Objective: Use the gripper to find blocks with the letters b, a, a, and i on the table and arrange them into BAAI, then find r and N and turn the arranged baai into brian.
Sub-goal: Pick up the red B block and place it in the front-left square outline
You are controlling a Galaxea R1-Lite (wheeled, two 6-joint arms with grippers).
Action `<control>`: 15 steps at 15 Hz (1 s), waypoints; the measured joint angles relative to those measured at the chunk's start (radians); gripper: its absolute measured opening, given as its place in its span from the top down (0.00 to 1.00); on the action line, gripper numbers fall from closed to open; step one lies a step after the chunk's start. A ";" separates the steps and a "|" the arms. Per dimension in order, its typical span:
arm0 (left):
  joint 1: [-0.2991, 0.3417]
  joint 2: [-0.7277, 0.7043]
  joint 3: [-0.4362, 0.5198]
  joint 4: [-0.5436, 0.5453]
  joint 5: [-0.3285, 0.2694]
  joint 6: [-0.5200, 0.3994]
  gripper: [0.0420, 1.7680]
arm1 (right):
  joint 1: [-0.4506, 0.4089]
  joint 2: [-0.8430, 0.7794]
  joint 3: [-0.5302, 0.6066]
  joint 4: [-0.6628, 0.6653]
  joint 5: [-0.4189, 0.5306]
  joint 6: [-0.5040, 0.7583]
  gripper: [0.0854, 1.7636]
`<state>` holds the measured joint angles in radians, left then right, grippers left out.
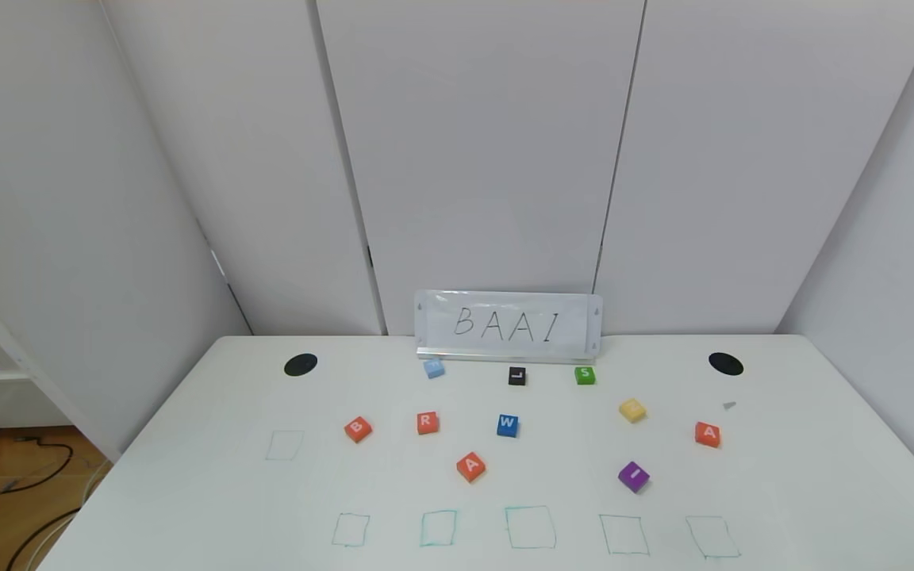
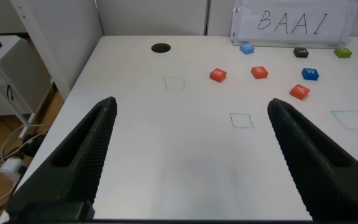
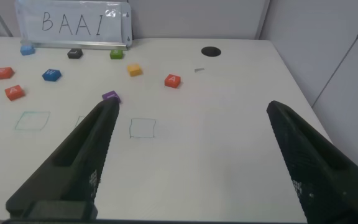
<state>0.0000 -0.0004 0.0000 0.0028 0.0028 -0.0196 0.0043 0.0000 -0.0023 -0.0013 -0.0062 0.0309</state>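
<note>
Left claw point(image 2: 188, 155): fingers spread wide, empty, above the near left part of the tabletop point(image 1: 187, 476). Right claw point(image 3: 188, 155): likewise spread wide and empty, above the near right part.

Tabletop: white, rounded corners; a row of five thin teal drawn squares point(image 1: 530, 528) along the near edge, a sixth farther left; two black round holes point(image 1: 301, 365) at the far corners.

Purple I cube point(image 1: 633, 476): white letter, right of centre, just beyond the square row.
Orange-red A cube point(image 1: 470, 466): white letter, centre.
Second A cube point(image 1: 708, 434): orange-red, far right.
B cube point(image 1: 358, 429): orange-red, left.
R cube point(image 1: 428, 423): orange-red, between B and the blue W cube point(image 1: 507, 425).
Yellow cube point(image 1: 632, 410): letter unreadable.
Far row: light blue cube point(image 1: 434, 368), letter unreadable; black L cube point(image 1: 516, 376); green S cube point(image 1: 585, 375).

Sign point(image 1: 508, 325): white, handwritten "BAAI", against the wall panels at the far edge.
</note>
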 joint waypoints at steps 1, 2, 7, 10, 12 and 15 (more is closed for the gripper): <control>0.000 0.000 0.000 0.000 0.000 0.000 0.02 | 0.000 0.000 0.000 0.000 0.000 0.000 0.03; 0.000 0.000 0.000 0.000 0.000 0.000 0.02 | 0.000 0.000 0.000 0.000 0.000 0.000 0.03; 0.000 0.000 0.000 0.000 0.000 0.000 0.02 | 0.000 0.000 0.000 0.000 0.000 0.000 0.03; 0.000 0.000 0.000 0.000 0.000 0.000 0.02 | 0.000 0.000 0.000 -0.001 0.000 0.000 0.03; -0.001 0.000 0.000 0.000 0.000 0.000 0.02 | 0.000 0.000 0.001 -0.001 0.000 0.000 0.03; 0.000 0.000 0.000 0.000 0.000 0.000 0.02 | 0.000 0.000 0.001 0.001 0.000 -0.001 0.03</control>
<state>-0.0004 -0.0004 0.0000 0.0032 0.0028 -0.0196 0.0043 0.0000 -0.0017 0.0000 -0.0062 0.0300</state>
